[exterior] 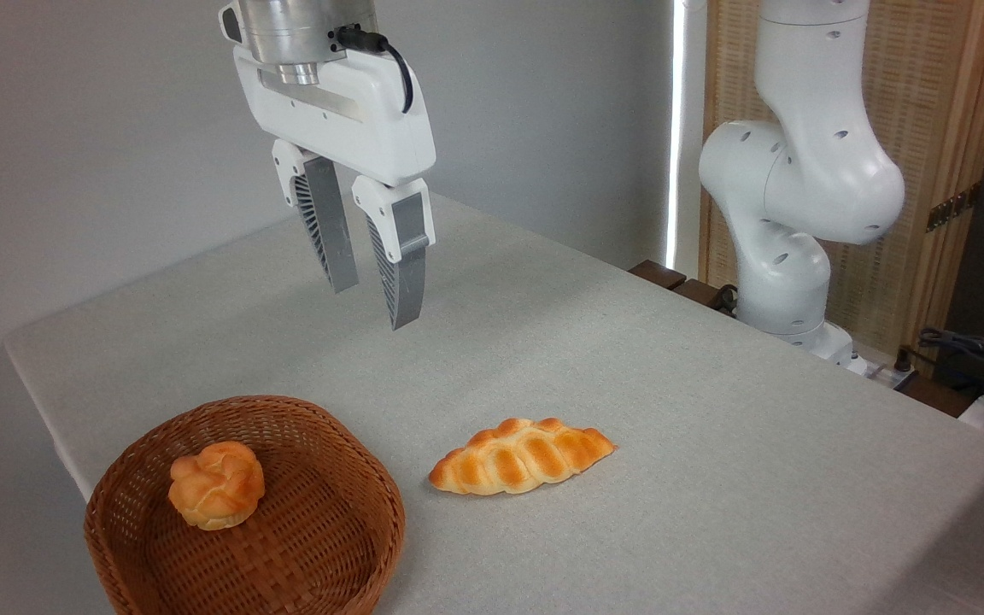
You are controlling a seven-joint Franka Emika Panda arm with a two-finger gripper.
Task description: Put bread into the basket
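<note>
one braided golden bread, pointed ends

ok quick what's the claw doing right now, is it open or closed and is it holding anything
Claw: open, holding nothing, up in the air above the table; the braided loaf lies on the table beside the basket.

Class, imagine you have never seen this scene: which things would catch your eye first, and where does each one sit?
The white gripper hangs open in mid-air above the grey table, holding nothing. Below it to the right lies the braided bread, golden-orange, on the bare cloth just outside the basket. That reddish-brown wicker basket sits at the near left corner with a small round bun already inside.
</note>
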